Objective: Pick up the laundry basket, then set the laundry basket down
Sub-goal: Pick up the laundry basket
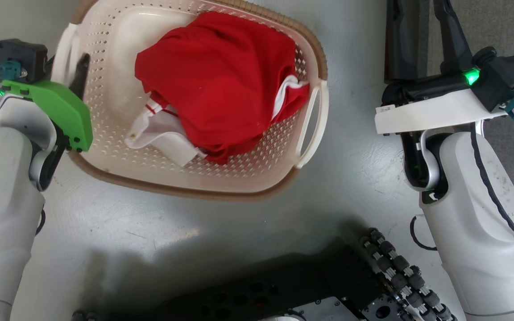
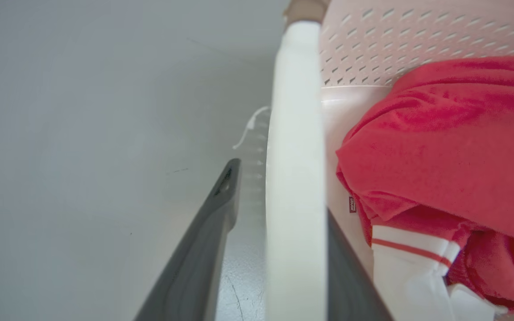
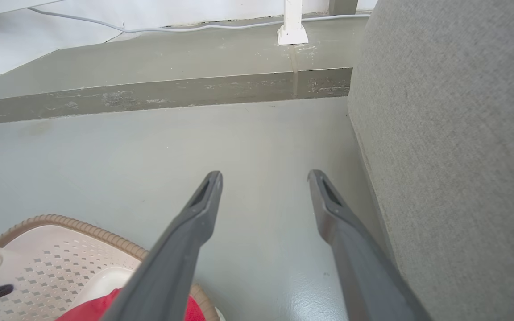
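Laundry basket point(image 1: 194, 191) over the grey floor point(image 1: 150, 232), before my base and nearer my left arm; whether it rests or is raised, I cannot tell. Its long axis runs handle to handle across my front. My left pincer point(image 1: 67, 71) straddles the left handle point(image 2: 295, 156), fingers apart, with a gap showing beside the outer finger point(image 2: 221, 200). My right pincer point(image 3: 265, 176) is spread wide and empty, pointing away beside a grey upholstered side point(image 3: 453, 156), well apart from the right handle point(image 1: 312, 125), which lies to its left. Contents: a red garment point(image 1: 221, 76) heaped over white cloth point(image 1: 163, 133).
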Robot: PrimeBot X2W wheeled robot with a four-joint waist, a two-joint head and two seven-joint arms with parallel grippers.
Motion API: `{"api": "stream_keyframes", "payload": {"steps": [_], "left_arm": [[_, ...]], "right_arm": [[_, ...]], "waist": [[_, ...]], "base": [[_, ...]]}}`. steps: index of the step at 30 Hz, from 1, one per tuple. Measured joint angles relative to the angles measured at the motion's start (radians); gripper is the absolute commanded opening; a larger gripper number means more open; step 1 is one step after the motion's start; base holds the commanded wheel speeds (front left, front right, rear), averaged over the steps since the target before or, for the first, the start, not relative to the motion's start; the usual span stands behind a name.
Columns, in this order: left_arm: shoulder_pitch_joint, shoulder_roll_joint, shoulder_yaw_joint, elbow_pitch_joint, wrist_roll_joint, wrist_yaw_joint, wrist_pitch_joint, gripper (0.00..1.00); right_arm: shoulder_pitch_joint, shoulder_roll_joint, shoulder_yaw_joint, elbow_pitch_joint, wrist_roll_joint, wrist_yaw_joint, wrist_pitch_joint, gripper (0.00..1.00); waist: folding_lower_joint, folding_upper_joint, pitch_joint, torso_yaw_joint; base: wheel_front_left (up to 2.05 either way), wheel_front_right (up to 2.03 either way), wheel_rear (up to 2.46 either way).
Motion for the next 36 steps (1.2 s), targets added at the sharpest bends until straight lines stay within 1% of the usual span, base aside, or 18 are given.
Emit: {"api": "stream_keyframes", "payload": {"steps": [2, 3, 14, 17, 18, 25, 31, 36], "left_arm": [[-0.012, -0.001, -0.007, 0.01, 0.0, 0.0, -0.001, 0.03], [-0.016, -0.002, -0.01, 0.015, 0.0, -0.004, -0.002, 0.0], [-0.047, -0.02, -0.028, 0.083, 0.0, -0.009, -0.026, 0.0], [-0.049, -0.039, -0.02, 0.118, -0.008, -0.009, -0.043, 0.0], [-0.049, -0.06, -0.007, 0.141, -0.028, -0.006, -0.049, 0.0], [-0.016, -0.118, 0.033, 0.205, -0.078, 0.027, -0.066, 0.0], [0.002, -0.16, 0.045, 0.235, -0.124, 0.026, -0.064, 0.0], [0.013, -0.192, 0.055, 0.259, -0.174, 0.023, -0.035, 0.0]], "right_arm": [[0.0, 0.0, -0.001, 0.0, 0.0, 0.0, 0.0, 1.0], [0.0, 0.0, -0.002, 0.0, 0.0, 0.0, 0.0, 1.0], [-0.002, 0.001, -0.008, 0.008, 0.001, 0.001, 0.0, 1.0], [-0.002, 0.002, -0.021, 0.018, 0.001, 0.001, 0.0, 1.0], [-0.002, 0.002, -0.027, 0.021, 0.002, 0.001, 0.0, 1.0], [-0.002, 0.002, -0.035, 0.032, 0.002, 0.001, 0.0, 1.0], [-0.002, 0.002, -0.036, 0.038, 0.001, 0.004, 0.0, 1.0], [-0.002, 0.002, -0.038, 0.042, 0.002, 0.01, 0.0, 1.0]], "waist": [[0.0, 0.0, 0.0, 0.0], [0.0, 0.0, 0.0, 0.001], [0.0, 0.0, -0.005, 0.007], [0.0, 0.0, -0.013, 0.012], [0.0, 0.0, -0.02, 0.016], [0.0, 0.0, -0.045, 0.039], [-0.0001, 0.0, -0.056, 0.051], [-0.0001, 0.0, -0.063, 0.058]], "base": [[0.0, 0.0, 0.0], [0.0, 0.0, 0.0], [0.0, 0.0, 0.0], [0.0, 0.0, 0.0], [0.0, 0.0, 0.0], [0.0, 0.0, 0.0], [0.0, 0.0, 0.0], [0.0, 0.0, 0.0]]}}
